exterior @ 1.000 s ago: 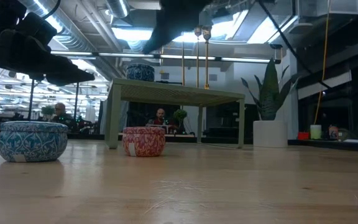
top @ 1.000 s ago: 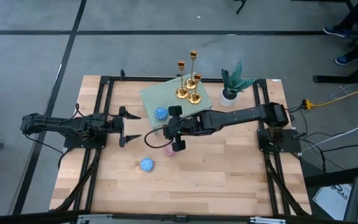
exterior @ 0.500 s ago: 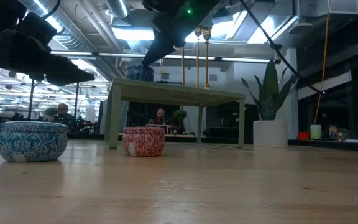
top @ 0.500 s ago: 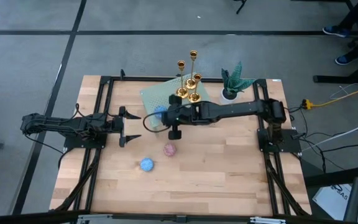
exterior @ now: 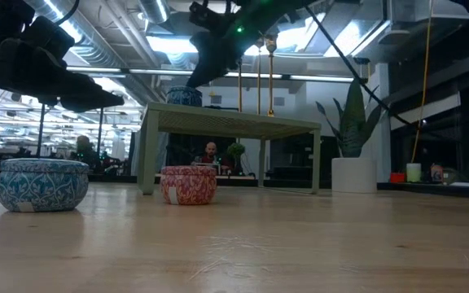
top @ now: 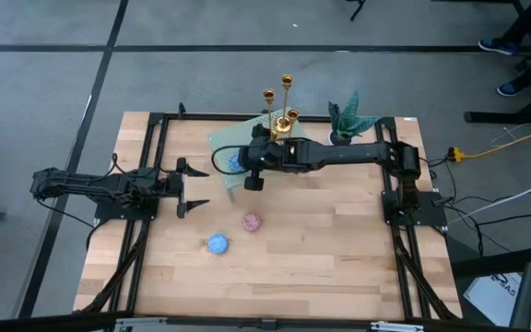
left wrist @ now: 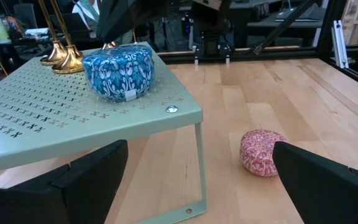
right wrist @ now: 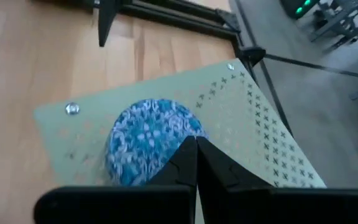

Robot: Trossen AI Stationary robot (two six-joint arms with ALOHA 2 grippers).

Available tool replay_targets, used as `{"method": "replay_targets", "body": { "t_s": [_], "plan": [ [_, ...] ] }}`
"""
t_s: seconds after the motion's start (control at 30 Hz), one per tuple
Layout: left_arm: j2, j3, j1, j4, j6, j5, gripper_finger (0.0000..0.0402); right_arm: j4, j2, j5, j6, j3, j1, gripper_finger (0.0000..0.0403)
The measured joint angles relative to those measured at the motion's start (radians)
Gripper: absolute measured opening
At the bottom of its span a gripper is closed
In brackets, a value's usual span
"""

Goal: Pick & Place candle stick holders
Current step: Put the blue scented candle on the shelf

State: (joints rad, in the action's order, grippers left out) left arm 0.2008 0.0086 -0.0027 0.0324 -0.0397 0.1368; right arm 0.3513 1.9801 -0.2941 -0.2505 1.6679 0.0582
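Three gold candle stick holders (top: 282, 103) stand by their round bases (left wrist: 61, 56) on a pale green perforated stand (top: 221, 146) at the table's far middle. Their stems show in the low view (exterior: 259, 73). My right gripper (top: 249, 171) is shut and hovers above the stand's near left part, over a blue tin (right wrist: 148, 140), left of the holders. My left gripper (top: 194, 188) is open and empty at the table's left, facing the stand (left wrist: 73, 118).
A blue tin (top: 235, 163) sits on the stand. A pink tin (top: 252, 221) and another blue tin (top: 218, 243) lie on the table nearer the front. A potted plant (top: 344, 124) stands right of the stand. There is bare wood at the near half.
My right gripper has moved from above the pink tin toward the table's far edge, and now stands over the stand and its blue tin, closer to the candle stick holders. The blue tin on the stand has shifted slightly toward the far edge; the other tins and the holders have kept still.
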Motion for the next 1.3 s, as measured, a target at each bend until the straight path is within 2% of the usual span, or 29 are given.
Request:
{"method": "replay_targets", "body": {
  "t_s": [0.23,0.37,0.53,0.83,1.3],
  "plan": [
    [0.0,0.0,0.0,0.0,0.0,0.0,0.04,0.125,-0.017,0.004,0.011,0.102,-0.06,0.0003],
    [0.0,0.0,0.0,0.0,0.0,0.0,0.04,0.15,-0.016,0.032,0.015,0.102,-0.101,0.0003],
    [0.0,0.0,0.0,0.0,0.0,0.0,0.04,0.139,0.005,0.036,0.032,0.037,-0.117,0.0003],
    [0.0,0.0,0.0,0.0,0.0,0.0,0.04,0.009,0.017,0.033,0.041,-0.052,-0.069,0.0003],
    [0.0,0.0,0.0,0.0,0.0,0.0,0.04,-0.121,0.046,0.033,0.037,-0.056,0.032,0.0003]
  ]
}}
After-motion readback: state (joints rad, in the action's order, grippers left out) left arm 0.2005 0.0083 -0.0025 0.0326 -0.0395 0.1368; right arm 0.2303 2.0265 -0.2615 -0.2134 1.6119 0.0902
